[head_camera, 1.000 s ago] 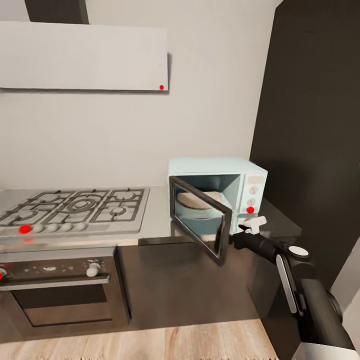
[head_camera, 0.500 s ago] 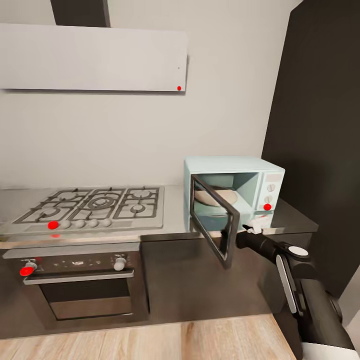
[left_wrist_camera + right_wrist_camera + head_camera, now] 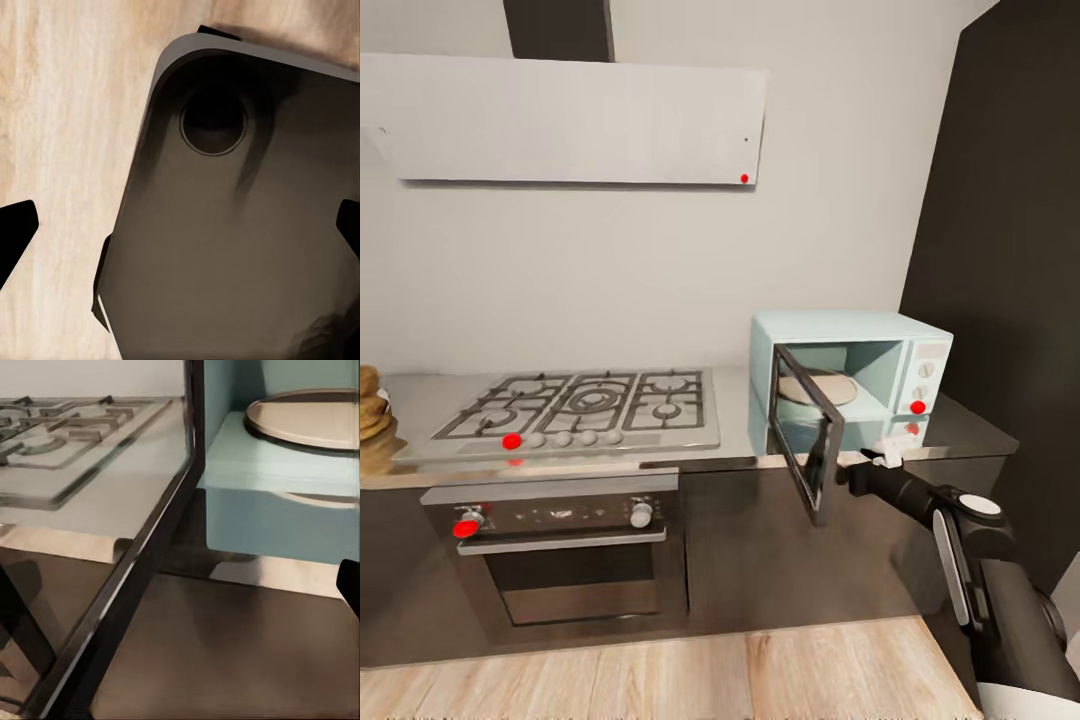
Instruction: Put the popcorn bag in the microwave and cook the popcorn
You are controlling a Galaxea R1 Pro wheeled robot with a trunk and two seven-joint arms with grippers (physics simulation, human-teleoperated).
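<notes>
From the head we face the microwave (image 3: 850,385) at three o'clock; our right wrist camera shares it, close up.

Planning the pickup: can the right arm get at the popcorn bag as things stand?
Probably not. The popcorn bag sits at the countertop's far left end, past the hob, while the right pincer is beside the microwave's open door.

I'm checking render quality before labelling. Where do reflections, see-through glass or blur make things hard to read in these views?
Head view: soft overall, the countertop is glossy, and the microwave door glass is see-through. Right wrist view: the hob shows through the door glass, blurring edges. Left wrist view: a dark robot part over wooden floor, with soft shading.
</notes>
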